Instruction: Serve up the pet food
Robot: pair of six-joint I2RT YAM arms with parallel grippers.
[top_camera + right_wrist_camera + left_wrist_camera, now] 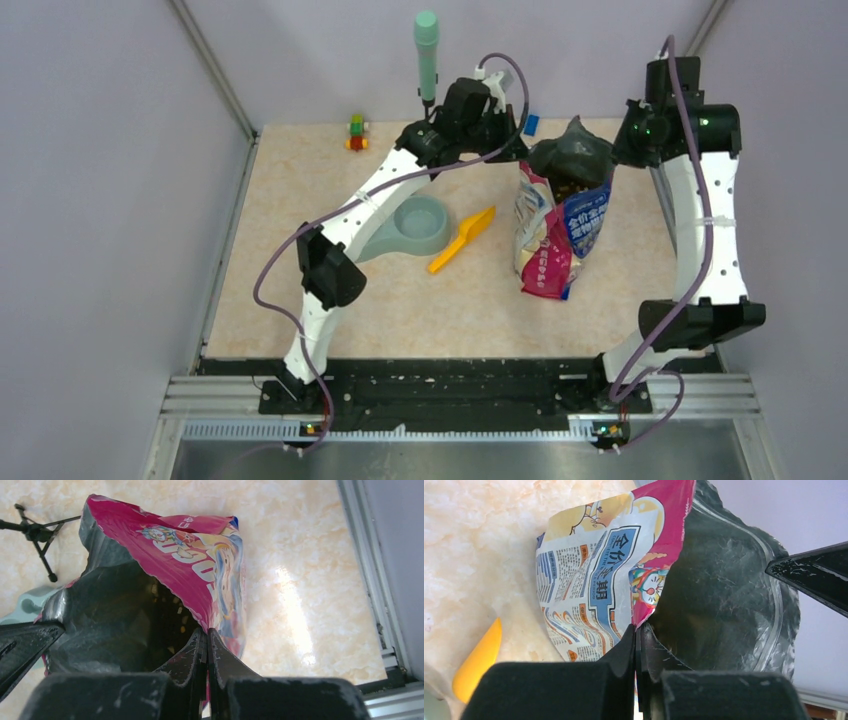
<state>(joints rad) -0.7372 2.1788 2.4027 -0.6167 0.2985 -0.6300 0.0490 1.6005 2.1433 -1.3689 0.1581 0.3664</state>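
Left claw (638,640) and right claw (205,640) each pinch shut on opposite lips of the bag (550,240), pet food (167,607) deep inside it toward the table's (330,300) right edge, so tug unevenly and it topples, spilling everything.

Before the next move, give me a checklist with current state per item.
1. left gripper shut on bag edge: ok.
2. right gripper shut on the opposite edge: ok.
3. Mouth of bag open, pet food showing inside: ok.
4. scoop lying free beside the bowl: ok.
5. A gripper free to take the scoop: not ok, both hold the bag.
6. Food in the bowl: not ok, none seen in its visible part.
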